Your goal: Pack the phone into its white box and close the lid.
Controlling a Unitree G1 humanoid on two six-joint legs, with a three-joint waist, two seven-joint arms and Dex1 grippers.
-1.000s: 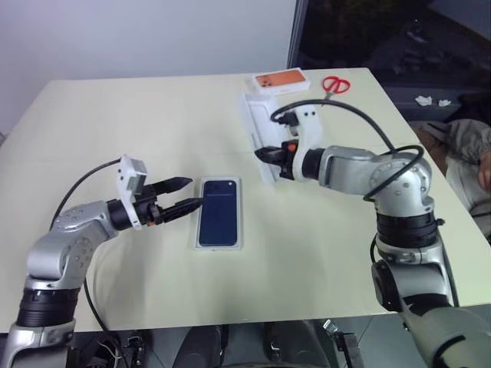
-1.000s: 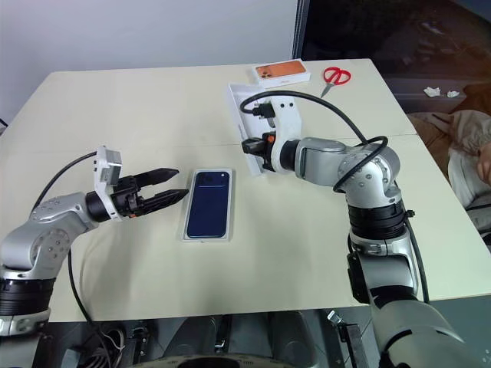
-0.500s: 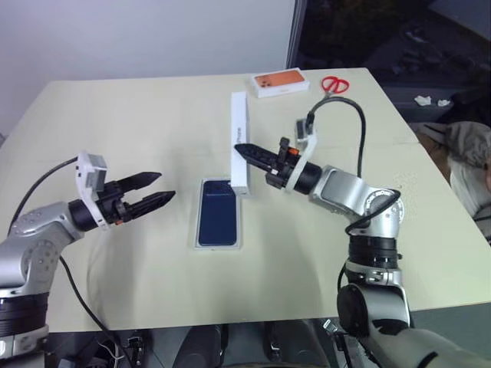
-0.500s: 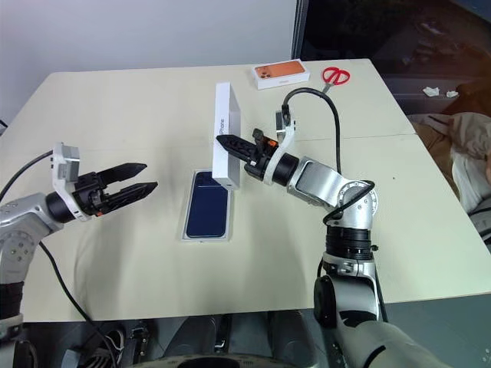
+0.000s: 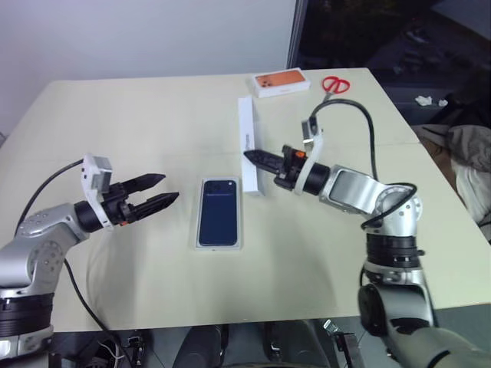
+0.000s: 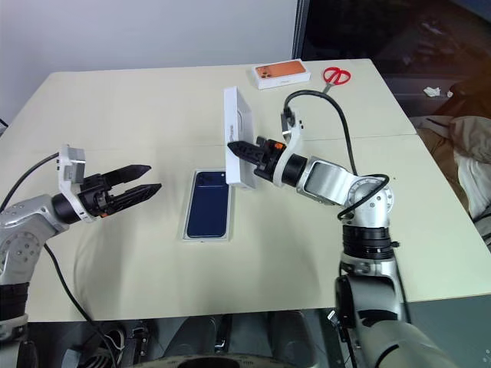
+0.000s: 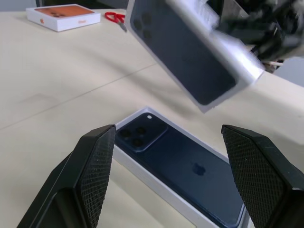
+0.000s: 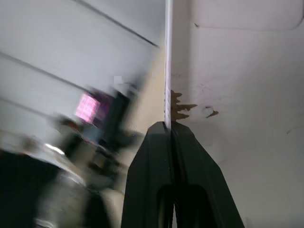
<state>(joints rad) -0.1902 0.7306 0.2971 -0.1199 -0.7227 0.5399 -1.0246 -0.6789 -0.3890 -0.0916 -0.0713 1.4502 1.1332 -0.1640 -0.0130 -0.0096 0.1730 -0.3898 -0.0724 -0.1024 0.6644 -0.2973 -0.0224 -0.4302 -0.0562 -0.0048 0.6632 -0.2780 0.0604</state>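
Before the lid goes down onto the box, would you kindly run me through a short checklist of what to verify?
1. Phone lies flat inside the white box: ok.
2. Right gripper is shut on the lid wall: ok.
3. Lid is level, open side down: not ok, it is held on edge.
4. Lid is centred over the box: not ok, it is above the far end.
5. Left gripper is open and apart from the box: ok.
6. Orange-topped box and scissors are away from the path: ok.
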